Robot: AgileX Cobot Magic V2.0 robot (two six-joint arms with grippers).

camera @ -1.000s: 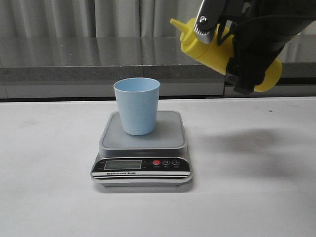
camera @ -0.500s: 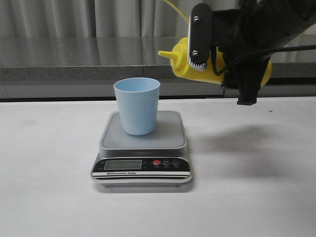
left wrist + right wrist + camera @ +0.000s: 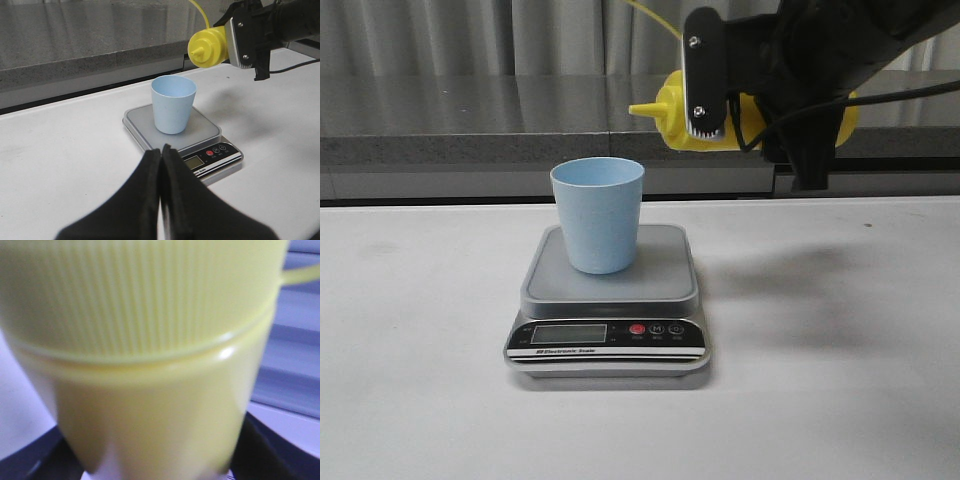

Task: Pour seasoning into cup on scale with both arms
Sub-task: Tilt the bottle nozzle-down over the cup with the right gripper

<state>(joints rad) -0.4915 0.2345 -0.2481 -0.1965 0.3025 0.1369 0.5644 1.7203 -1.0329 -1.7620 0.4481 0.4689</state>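
Three views split the scene: only the left wrist view shows the left gripper [image 3: 160, 200], its jaws pressed together on nothing, high over the table [image 3: 840, 400] near the scale [image 3: 608, 300] — while the right wrist view is filled by the blurred seasoning bottle [image 3: 150, 365]. In the front view the right gripper [image 3: 740, 90] clamps that bottle on its side, up and right of the cup [image 3: 598, 214] on the scale's platform — nozzle pointing toward the cup, short of its rim.

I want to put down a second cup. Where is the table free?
Bare table lies left of the scale, right of it, and before its panel. Crowded: the platform, holding the cup, and above-right, where the right gripper holds the seasoning.
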